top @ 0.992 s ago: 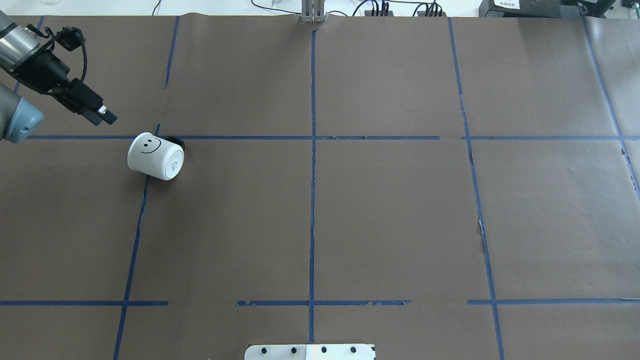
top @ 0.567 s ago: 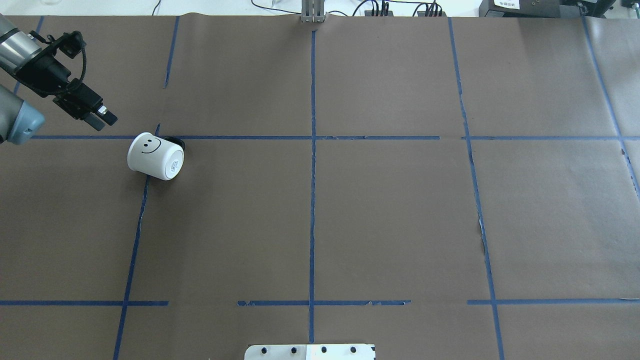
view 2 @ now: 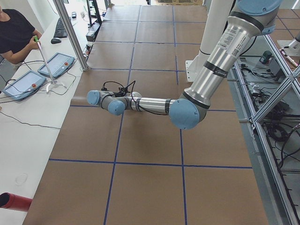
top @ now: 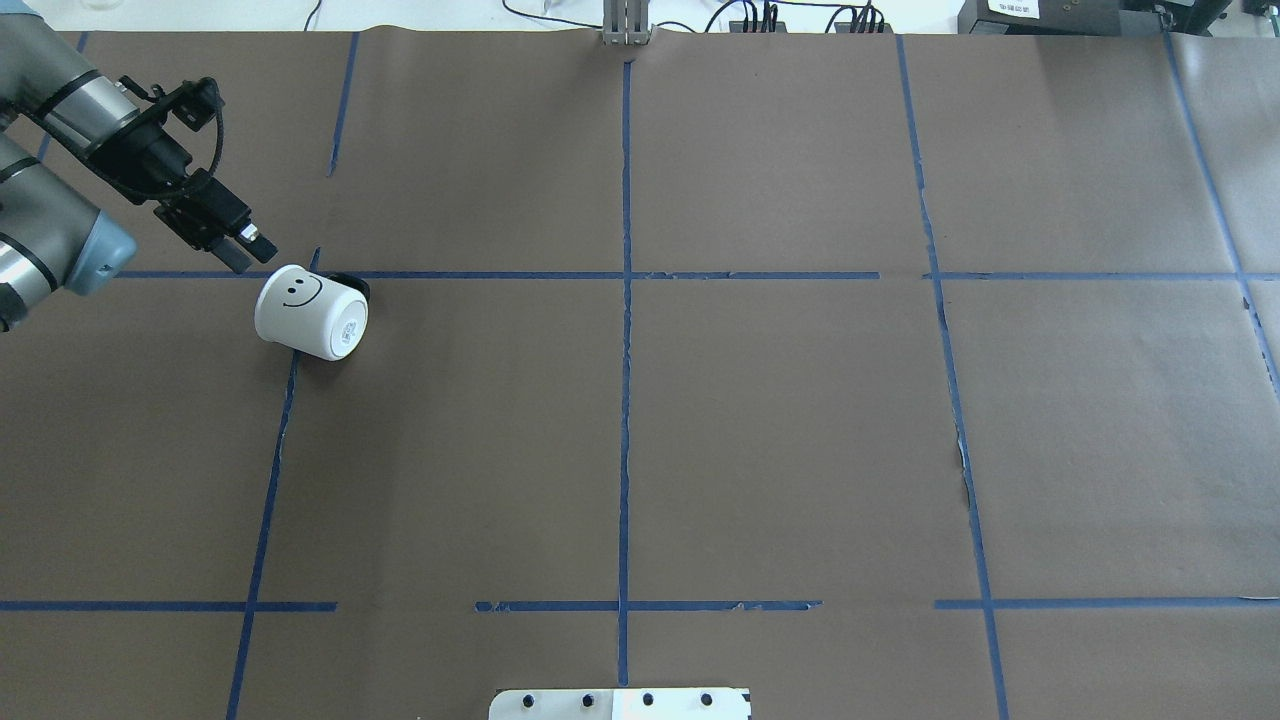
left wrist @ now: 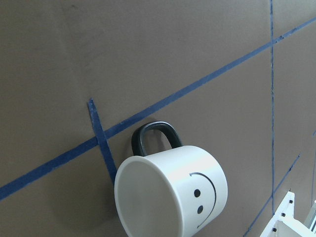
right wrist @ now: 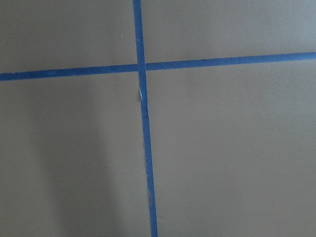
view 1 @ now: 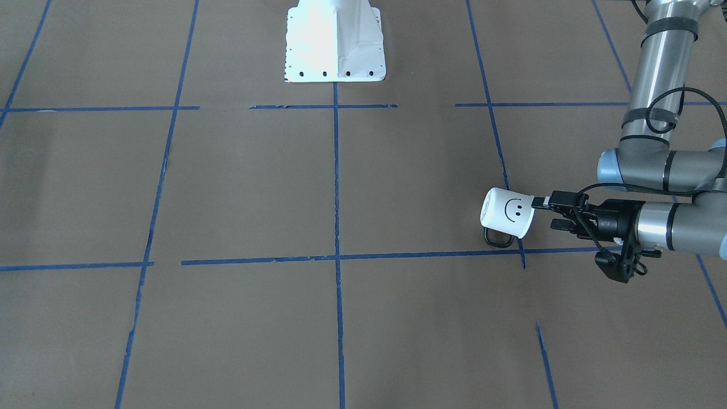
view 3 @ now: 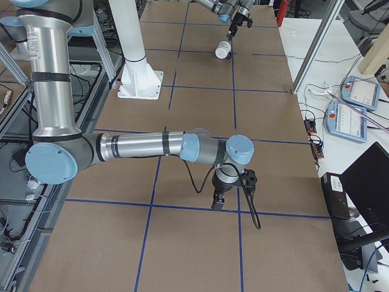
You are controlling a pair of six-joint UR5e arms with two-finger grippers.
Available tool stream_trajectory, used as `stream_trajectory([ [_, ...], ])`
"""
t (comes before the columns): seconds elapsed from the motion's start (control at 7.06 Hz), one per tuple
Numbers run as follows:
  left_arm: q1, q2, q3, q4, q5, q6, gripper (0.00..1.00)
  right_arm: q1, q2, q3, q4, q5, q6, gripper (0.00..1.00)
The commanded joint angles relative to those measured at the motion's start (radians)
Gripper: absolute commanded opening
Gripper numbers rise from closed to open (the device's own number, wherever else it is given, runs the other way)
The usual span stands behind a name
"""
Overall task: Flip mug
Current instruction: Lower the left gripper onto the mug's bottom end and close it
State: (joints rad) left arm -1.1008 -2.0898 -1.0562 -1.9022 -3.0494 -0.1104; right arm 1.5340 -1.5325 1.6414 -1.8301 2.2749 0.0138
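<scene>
The white mug lies on its side on the brown paper-covered surface, at a crossing of blue tape lines on the robot's left half; its black smiley face points upward, its labelled base faces away from the left hand, and its dark loop handle lies low against the surface on the side away from the robot. The left hand reaches in at a downward slant from the mug's other end, its two fingers spread apart with nothing between them; one fingertip sits just beside the mug's rim, and whether it touches cannot be told. The left wrist view shows the mug close ahead. The right hand hangs low over the surface well apart from the mug, above another tape crossing; whether its fingers are spread or pressed together cannot be told.
</scene>
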Motion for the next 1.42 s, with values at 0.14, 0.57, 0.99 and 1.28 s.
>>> stream_trajectory([
  [0.14,0.039,-0.015,0.001,-0.001,0.0,0.0,1.0,0.0,0.0,0.0,0.0,0.0,0.0,1.0],
  [0.57,0.053,-0.013,0.001,-0.001,0.0,0.0,0.93,0.0,0.0,0.0,0.0,0.0,0.0,1.0],
  [0.99,0.053,-0.01,-0.01,0.0,-0.005,-0.002,0.38,0.0,0.0,0.0,0.0,0.0,0.0,1.0],
  [1.28,0.053,-0.003,-0.042,0.0,-0.02,-0.059,0.14,0.0,0.0,0.0,0.0,0.0,0.0,1.0],
])
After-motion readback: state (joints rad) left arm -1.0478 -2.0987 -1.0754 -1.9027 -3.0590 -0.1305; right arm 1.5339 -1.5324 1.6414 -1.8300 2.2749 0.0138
